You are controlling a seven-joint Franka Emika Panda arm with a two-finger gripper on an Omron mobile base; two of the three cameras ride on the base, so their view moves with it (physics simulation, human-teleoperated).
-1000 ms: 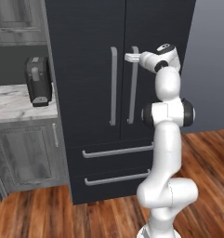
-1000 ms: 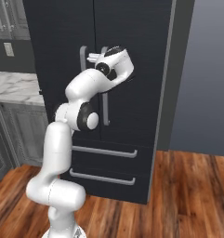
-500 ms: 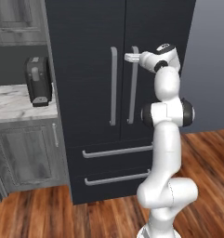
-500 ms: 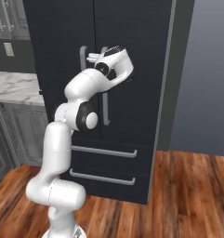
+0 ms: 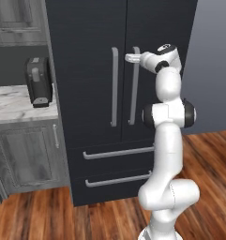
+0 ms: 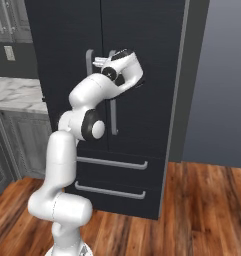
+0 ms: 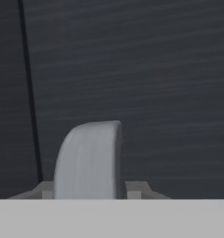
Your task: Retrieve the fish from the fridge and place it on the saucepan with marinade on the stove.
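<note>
The fridge [image 5: 91,70] stands tall and black, with both doors and both lower drawers closed. My gripper [image 5: 131,57] is at the top of the right door's grey bar handle [image 5: 133,89]. In the right base view the gripper [image 6: 98,62] reaches the same handle [image 6: 113,115] on the fridge [image 6: 142,40]. In the hand view the handle [image 7: 88,158] fills the space between my gripper's [image 7: 90,188] fingertips [image 7: 46,189], which press against its two sides. The fish is hidden behind the closed doors. The saucepan with marinade and the stove are out of view.
A black coffee machine [image 5: 38,82] sits on a marble counter [image 5: 16,105] left of the fridge, above grey cabinets [image 5: 30,154]. A grey wall [image 5: 213,70] stands to the fridge's right. Two drawer handles [image 5: 116,152] run across the fridge's lower front. Wood floor lies below.
The fingers have drawn in around the top of the right door handle. The arm and the fridge doors have stayed in place.
</note>
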